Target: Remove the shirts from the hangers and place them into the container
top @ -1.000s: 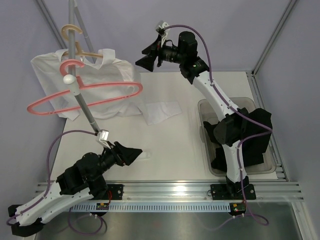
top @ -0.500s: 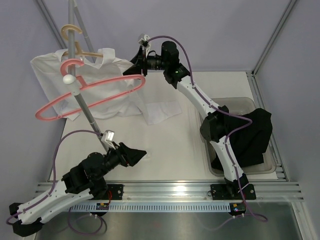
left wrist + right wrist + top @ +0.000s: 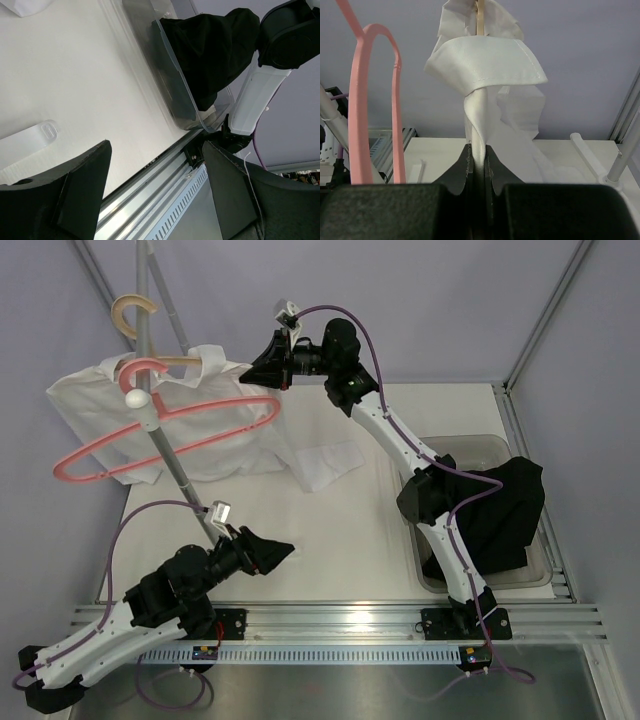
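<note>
Nearest, the left gripper (image 3: pixel 278 550) hung released and empty well above the table by the near edge, jaws wide, holding nothing. To its right the container (image 3: pixel 165 37) sat at the table's right side. The black shirt (image 3: pixel 510 510) was already in it, heaped above the rim and spilling over the right edge. So one shirt was judged done.

Mid-table lay a small white scrap (image 3: pixel 325 462), not part of the job.

Farther back, the pink hanger (image 3: pixel 360 125) hung bare on the rack pole (image 3: pixel 178 470). Behind it the white shirt (image 3: pixel 230 430) was on the tan hanger (image 3: pixel 118 310), whose hook sat over the same pole. The right gripper (image 3: pixel 477 155) reached up to the shirt's right side and was clenched on a fold of white fabric just below the collar. The pink hanger was just beside its fingers, apparently not in the pinch.

Step in hand, as judged: grasp made on the second shirt, stripping it off the tan hanger not yet done.

The next move likely called for pulling the cloth sideways and down so the shoulder slid off the hanger arm, then carrying it to the container. The hanger could swing or lift off the pole with the shirt. The collar could snag too. The free left gripper could perhaps steady things.
</note>
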`<state>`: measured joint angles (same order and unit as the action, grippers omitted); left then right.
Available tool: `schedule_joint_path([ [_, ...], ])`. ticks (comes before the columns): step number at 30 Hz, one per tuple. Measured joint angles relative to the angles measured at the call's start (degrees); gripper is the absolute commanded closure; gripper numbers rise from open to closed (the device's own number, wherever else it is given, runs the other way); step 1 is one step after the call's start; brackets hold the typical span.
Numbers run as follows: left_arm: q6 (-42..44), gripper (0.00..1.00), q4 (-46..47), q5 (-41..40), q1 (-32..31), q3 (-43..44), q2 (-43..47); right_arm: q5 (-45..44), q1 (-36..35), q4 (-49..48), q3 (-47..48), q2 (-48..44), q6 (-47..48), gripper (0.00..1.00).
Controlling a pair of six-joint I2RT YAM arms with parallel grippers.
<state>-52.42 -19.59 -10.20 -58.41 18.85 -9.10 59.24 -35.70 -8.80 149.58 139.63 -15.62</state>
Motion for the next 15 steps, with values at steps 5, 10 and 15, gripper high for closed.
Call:
schedule_joint_path([
  [5,0.0,0.22,0.1,0.6,0.0,0.0,0.0,0.5,-0.1,-0.5,0.0,0.0,-1.3,1.00],
  [10,0.0,0.22,1.8,1.2,0.0,-0.3,-0.9,0.4,-0.1,-0.8,1.4,0.1,-1.8,1.00],
  [15,0.0,0.22,3.6,1.7,0.0,-1.1,-1.2,0.0,-0.6,-1.1,3.0,0.1,-1.6,1.00],
])
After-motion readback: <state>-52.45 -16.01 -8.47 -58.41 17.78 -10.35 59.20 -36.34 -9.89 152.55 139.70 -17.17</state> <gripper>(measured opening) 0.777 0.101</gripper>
